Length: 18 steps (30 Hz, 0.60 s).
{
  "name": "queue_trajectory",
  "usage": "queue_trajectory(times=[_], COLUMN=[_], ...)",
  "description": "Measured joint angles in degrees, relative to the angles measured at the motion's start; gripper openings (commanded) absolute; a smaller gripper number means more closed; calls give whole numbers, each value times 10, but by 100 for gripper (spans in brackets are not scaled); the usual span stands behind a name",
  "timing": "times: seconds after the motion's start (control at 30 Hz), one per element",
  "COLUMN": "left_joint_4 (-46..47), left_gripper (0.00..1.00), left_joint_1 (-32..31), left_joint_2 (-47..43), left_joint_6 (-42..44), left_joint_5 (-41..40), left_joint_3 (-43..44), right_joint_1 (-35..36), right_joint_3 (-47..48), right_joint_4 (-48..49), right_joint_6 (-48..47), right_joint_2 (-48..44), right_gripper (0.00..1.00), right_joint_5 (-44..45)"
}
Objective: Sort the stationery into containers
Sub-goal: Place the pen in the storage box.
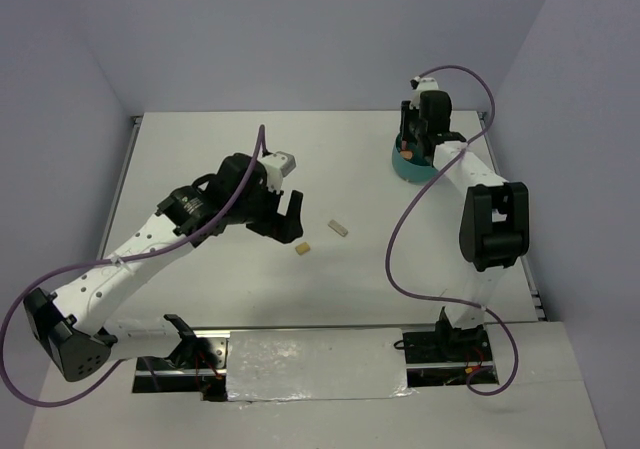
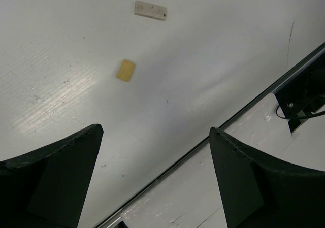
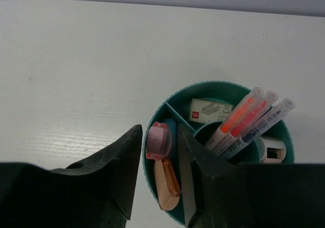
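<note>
left gripper [image 2: 155, 131], wide and empty, hovered near the tan eraser [image 2: 125, 69] and grey block [image 2: 151, 9] well left of the teal cup [image 3: 223, 86], likely needing to straddle the eraser squarely; right gripper [image 3: 160, 134], narrow over the cup, grasp indeterminable.

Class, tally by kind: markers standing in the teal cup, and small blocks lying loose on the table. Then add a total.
Standing markers in the teal cup: 3
Loose blocks on the table, one tan block and one white block: 2
Total: 5
</note>
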Motion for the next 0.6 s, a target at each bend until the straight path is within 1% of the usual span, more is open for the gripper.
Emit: queue_trajectory(times=[0.07,0.1,0.13,0.17,0.2,0.47,0.6], left_joint_4=[1,2,4,5,6,8,4], left_gripper=[99,99,99,99,99,99,99], left_joint_1=[0,0,0,0,0,0,2], left_joint_2=[0,-1,-2,-4,-5,-9,-10], left_joint_6=[0,0,0,0,0,-3,-33], left_joint_5=[3,3,3,3,3,-8,-69], left_joint_3=[-1,-1,-1,-1,-1,-1,-1], right_joint_1=[0,0,-1,-1,-1,-3,2], right_joint_3=[-2,-3,-3,-4,-4,-4,-8], right_joint_4=[1,3,5,6,7,0,-29], right_joint_6=[2,3,5,7,10,34,62], right_joint_2=[0,0,0,0,0,-23,-76], right_gripper=[49,53,54,62,63,62,62], right_joint_5=[-3,-4,-5,-7,-7,-17,-54])
